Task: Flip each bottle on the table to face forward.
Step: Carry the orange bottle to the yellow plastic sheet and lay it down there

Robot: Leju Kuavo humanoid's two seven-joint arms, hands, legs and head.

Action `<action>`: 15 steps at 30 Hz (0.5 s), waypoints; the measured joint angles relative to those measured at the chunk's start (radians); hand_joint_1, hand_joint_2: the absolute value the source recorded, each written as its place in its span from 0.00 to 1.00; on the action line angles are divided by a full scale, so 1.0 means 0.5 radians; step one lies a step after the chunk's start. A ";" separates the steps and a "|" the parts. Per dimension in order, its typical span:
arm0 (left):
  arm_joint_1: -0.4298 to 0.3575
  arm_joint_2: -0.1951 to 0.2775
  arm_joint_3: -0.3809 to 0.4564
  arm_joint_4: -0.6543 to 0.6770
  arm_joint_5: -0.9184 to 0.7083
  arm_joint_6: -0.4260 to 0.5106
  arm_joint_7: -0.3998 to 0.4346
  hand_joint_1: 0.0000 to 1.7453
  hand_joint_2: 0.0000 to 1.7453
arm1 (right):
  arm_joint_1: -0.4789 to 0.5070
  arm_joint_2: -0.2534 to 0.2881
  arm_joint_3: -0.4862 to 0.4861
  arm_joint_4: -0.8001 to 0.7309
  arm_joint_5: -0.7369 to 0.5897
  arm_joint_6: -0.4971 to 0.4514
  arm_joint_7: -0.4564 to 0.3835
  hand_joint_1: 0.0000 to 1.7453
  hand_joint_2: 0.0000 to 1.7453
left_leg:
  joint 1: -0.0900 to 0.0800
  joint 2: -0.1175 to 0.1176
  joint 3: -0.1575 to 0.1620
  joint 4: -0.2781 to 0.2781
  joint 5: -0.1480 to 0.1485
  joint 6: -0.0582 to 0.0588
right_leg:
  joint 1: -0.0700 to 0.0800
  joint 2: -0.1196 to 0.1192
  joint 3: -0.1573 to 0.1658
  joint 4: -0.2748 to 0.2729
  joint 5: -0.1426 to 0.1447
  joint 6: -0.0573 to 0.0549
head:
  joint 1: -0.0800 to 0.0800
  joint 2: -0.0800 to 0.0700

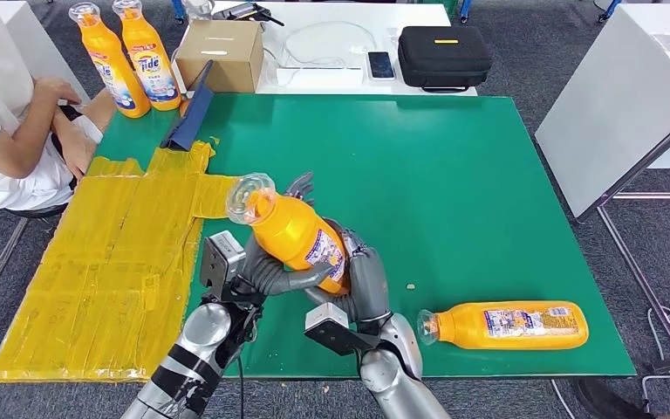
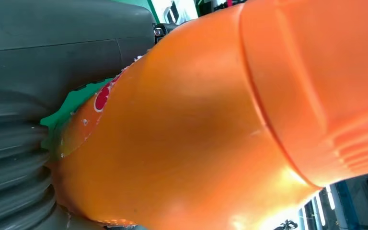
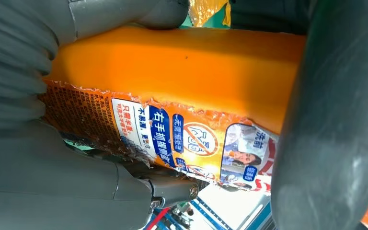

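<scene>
Bottle [image 1: 297,234] held by both hands; right wrist view shows its torn label [image 3: 172,134].

Both arms raised, forearms converging at centre. Left hand [image 1: 266,272] and right hand [image 1: 362,275] grip the same orange bottle [image 1: 295,231] from opposite sides, fingers [image 1: 301,278] wrapped round its body, bottle tilted.

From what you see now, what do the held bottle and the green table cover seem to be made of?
The held bottle: probably glossy orange plastic, since light glints on its smooth body; its label looks like thin printed film, torn at the edge. The green table cover: seemingly a matte mat or felt, flat and without reflections; I cannot tell which.
</scene>
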 joint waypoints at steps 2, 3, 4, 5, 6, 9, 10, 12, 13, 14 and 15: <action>0.002 0.000 0.005 -0.001 0.020 0.009 -0.015 0.76 1.00 | -0.014 0.010 0.010 0.023 0.002 0.002 0.002 1.00 1.00 | 0.000 0.000 0.000 0.000 0.000 0.000 | 0.000 0.000 0.000 0.000 0.000 0.000 | 0.000 0.000; 0.005 0.001 0.010 -0.003 0.038 0.015 -0.027 1.00 1.00 | -0.024 0.017 0.017 0.037 0.003 0.003 0.004 1.00 1.00 | 0.000 0.000 0.000 0.000 0.000 0.000 | 0.000 0.000 0.000 0.000 0.000 0.000 | 0.000 0.000; 0.011 0.001 0.015 -0.009 0.061 0.022 -0.038 1.00 1.00 | -0.035 0.023 0.024 0.053 0.003 0.002 0.005 1.00 1.00 | 0.000 0.000 0.000 0.000 0.000 0.000 | 0.000 0.000 0.000 0.000 0.000 0.000 | 0.000 0.000; 0.018 0.001 0.021 -0.017 0.084 0.027 -0.049 1.00 1.00 | -0.048 0.029 0.032 0.070 0.003 0.002 0.006 1.00 1.00 | 0.000 0.000 0.000 0.000 0.000 0.000 | 0.000 0.000 0.000 0.000 0.000 0.000 | 0.000 0.000; 0.027 0.001 0.028 -0.028 0.107 0.033 -0.059 1.00 1.00 | -0.060 0.033 0.040 0.087 0.001 0.001 0.006 1.00 1.00 | 0.000 0.000 0.000 0.000 0.000 0.000 | 0.000 0.000 0.000 0.000 0.000 0.000 | 0.000 0.000; 0.053 0.001 0.049 -0.064 0.154 0.046 -0.079 1.00 1.00 | -0.089 0.043 0.064 0.127 -0.007 -0.004 0.005 1.00 1.00 | 0.000 0.000 0.000 0.000 0.000 0.000 | 0.000 0.000 -0.001 0.000 0.000 0.000 | 0.000 0.000; 0.060 0.000 0.055 -0.077 0.162 0.050 -0.082 1.00 1.00 | -0.096 0.045 0.072 0.137 -0.012 -0.005 0.004 1.00 1.00 | 0.000 0.000 0.000 0.000 0.000 0.000 | 0.000 0.000 -0.001 0.000 0.000 0.000 | 0.000 0.000; 0.072 0.000 0.065 -0.101 0.168 0.058 -0.089 1.00 1.00 | -0.107 0.047 0.088 0.152 -0.021 -0.006 0.003 1.00 1.00 | 0.000 0.000 0.000 0.000 0.000 0.000 | 0.000 0.000 -0.001 0.000 0.000 0.000 | -0.001 0.000; 0.077 0.000 0.071 -0.110 0.168 0.060 -0.092 1.00 1.00 | -0.110 0.048 0.095 0.158 -0.024 -0.006 0.002 1.00 1.00 | 0.000 0.000 0.000 0.000 0.000 0.000 | 0.000 0.000 -0.001 0.000 0.000 0.000 | -0.001 0.000; 0.080 0.000 0.075 -0.118 0.167 0.063 -0.096 1.00 1.00 | -0.113 0.048 0.099 0.163 -0.027 -0.005 0.002 1.00 1.00 | 0.000 0.000 0.000 0.000 0.000 0.000 | 0.000 0.000 -0.001 0.000 0.000 0.000 | -0.001 0.000; 0.083 0.000 0.079 -0.125 0.167 0.065 -0.099 1.00 1.00 | -0.116 0.049 0.103 0.167 -0.029 -0.005 0.002 1.00 1.00 | 0.000 0.000 0.000 0.000 0.000 0.000 | 0.000 0.000 -0.001 0.000 0.000 0.000 | -0.001 0.000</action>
